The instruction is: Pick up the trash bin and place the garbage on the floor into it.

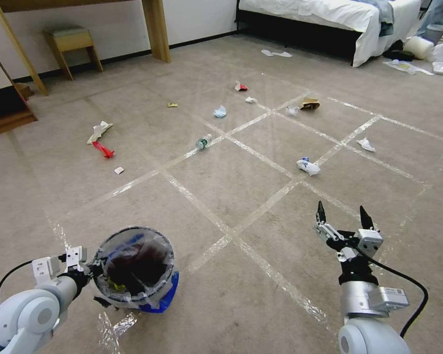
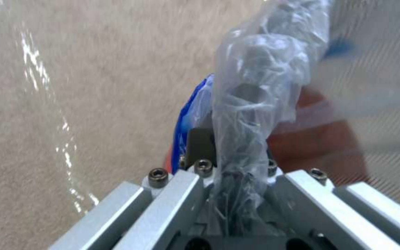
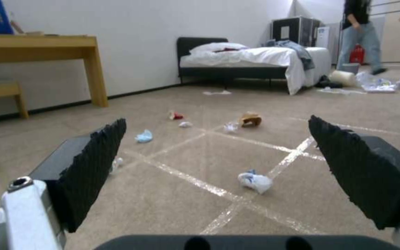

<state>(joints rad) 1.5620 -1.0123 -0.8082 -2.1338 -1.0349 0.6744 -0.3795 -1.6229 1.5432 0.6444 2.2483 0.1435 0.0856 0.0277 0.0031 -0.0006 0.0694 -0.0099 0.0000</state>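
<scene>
Bin [image 1: 134,268] hanging from left hand [image 1: 86,269], clamped on its rim. Right hand [image 1: 343,214] gaping, empty. Next, judging: reaching tissue [image 1: 307,166] just ahead of it.

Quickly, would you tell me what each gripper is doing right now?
Left gripper: closed on the trash bin's rim.
Right gripper: open, empty.

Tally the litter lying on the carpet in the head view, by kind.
White tissues or scraps: 6
Red pieces: 2
Clear bottle: 1
Blue mask: 1
Brown paper bag: 1
Yellow wrapper: 1
Total: 12
</scene>
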